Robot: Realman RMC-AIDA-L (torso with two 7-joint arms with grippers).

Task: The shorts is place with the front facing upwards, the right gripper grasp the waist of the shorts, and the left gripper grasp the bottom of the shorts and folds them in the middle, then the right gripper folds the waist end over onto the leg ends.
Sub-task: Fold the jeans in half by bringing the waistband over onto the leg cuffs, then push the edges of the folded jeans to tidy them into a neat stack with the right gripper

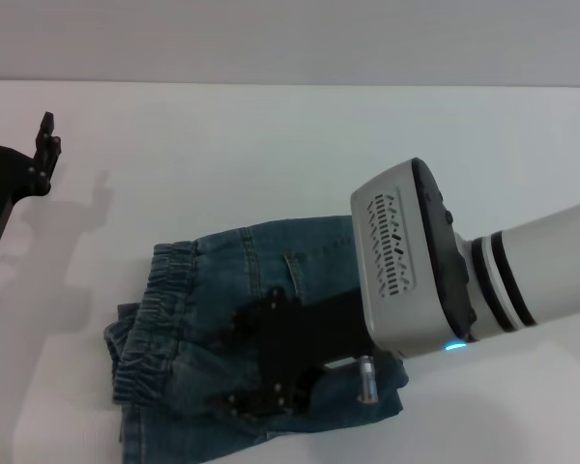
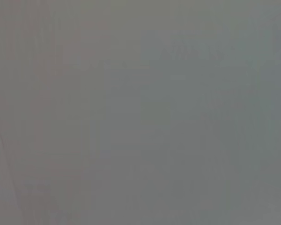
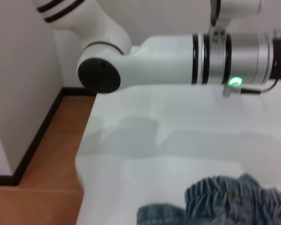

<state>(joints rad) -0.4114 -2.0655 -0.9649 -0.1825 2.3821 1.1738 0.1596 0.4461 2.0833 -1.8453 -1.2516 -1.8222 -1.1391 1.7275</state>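
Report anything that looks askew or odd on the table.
The shorts lie bunched and rumpled, edges not lined up, with the ruffled waistband twisted on the left side. The right gripper hovers above them; the left gripper hangs apart, open.

Blue denim shorts [image 1: 222, 290] lie on a white table [image 1: 271, 145] beneath the black right gripper [image 1: 256, 362].

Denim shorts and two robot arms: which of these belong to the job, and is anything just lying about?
Job: denim shorts; right end effector, just above the shorts; left end effector, raised, off to the side.

Lying about: nothing loose; only the white table and, in the right wrist view, the wooden floor.
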